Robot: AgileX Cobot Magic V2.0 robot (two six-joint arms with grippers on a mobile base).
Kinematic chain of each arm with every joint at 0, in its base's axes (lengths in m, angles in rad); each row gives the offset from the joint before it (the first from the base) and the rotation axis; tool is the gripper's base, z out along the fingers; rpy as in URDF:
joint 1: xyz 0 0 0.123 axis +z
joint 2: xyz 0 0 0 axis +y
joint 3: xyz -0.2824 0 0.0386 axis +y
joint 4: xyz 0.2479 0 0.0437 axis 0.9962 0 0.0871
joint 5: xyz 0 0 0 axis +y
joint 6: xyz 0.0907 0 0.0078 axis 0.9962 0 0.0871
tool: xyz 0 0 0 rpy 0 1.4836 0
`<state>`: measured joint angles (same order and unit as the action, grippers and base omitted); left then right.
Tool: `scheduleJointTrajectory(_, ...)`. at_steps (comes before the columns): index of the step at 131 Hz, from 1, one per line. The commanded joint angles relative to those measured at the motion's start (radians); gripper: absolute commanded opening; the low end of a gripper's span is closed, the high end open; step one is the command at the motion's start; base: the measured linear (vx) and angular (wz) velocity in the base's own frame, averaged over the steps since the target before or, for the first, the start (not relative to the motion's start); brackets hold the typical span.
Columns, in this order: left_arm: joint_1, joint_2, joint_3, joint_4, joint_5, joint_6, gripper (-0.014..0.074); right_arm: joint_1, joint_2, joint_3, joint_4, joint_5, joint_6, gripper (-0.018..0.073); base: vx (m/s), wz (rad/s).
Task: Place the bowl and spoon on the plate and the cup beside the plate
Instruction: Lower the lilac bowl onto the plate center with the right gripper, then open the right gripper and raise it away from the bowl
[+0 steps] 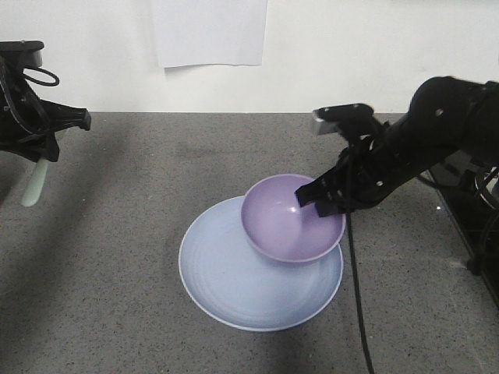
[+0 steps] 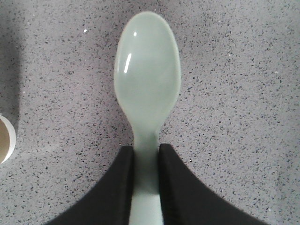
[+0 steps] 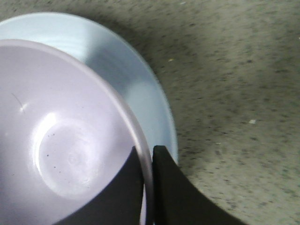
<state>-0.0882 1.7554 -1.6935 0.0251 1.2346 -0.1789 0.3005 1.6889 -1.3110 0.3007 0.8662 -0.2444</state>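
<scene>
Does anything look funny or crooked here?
Yes. The bowl isn't in the middle of the plate: it's at the plate's far right edge, poking past the rim, with the right gripper pinching its wall. Nothing looks spilled or broken.

Bowl (image 1: 292,222): plain lavender-purple, paler inside. Plate (image 1: 234,284): pale blue-lavender with faint concentric rings. Spoon (image 2: 147,79): pale mint green, unpatterned. Tabletop (image 1: 101,296): grey, finely speckled dark and white. Left gripper (image 2: 146,161) and right gripper (image 3: 147,161): black. Wall (image 1: 351,47): white.

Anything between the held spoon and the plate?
Nothing: front view shows bare grey speckled tabletop between the pale mint-green plastic spoon and round pale-blue plate.
</scene>
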Motion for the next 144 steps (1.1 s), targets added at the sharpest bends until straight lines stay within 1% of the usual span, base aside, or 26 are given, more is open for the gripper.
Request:
scheduleJointTrajectory(1,-0.006,-0.049,-0.026,-0.002,-0.025,0.000,-0.0006,0.030,-0.028,-0.013,0.026,-0.049,-0.010,0.0009,0.00,0.00)
scheduleJointTrajectory(29,-0.006,-0.049,-0.026,-0.002,-0.025,0.000,-0.0006,0.084,0.010,-0.013,0.026,-0.061,-0.010,0.0016,0.00,0.00)
scheduleJointTrajectory(47,-0.006,-0.049,-0.026,-0.002,-0.025,0.000,-0.0006,0.098,0.031,-0.013,0.026,-0.068,-0.009,0.0050,0.00,0.00)
scheduleJointTrajectory(65,-0.006,-0.049,-0.026,-0.002,-0.025,0.000,-0.0006,0.098,0.048,-0.013,0.022,-0.069,-0.003,0.0126,0.00,0.00)
scheduleJointTrajectory(84,-0.006,-0.049,-0.026,-0.002,-0.025,0.000,-0.0006,0.097,0.048,-0.017,0.017,-0.078,0.000,0.0236,0.00,0.00)
scheduleJointTrajectory(98,-0.006,-0.049,-0.026,-0.002,-0.025,0.000,-0.0006,0.097,0.037,-0.020,-0.003,-0.088,0.021,0.0282,0.00,0.00)
scheduleJointTrajectory(107,-0.006,-0.049,-0.026,-0.002,-0.025,0.000,-0.0006,0.097,0.026,-0.020,-0.016,-0.088,0.032,0.0287,0.00,0.00)
scheduleJointTrajectory(123,-0.006,-0.049,-0.026,-0.002,-0.025,0.000,-0.0006,0.093,-0.015,-0.020,-0.052,-0.086,0.089,0.0281,0.00,0.00)
scheduleJointTrajectory(144,-0.006,-0.049,-0.026,-0.002,-0.025,0.000,-0.0006,0.066,-0.106,-0.038,-0.137,-0.077,0.125,0.0256,0.00,0.00)
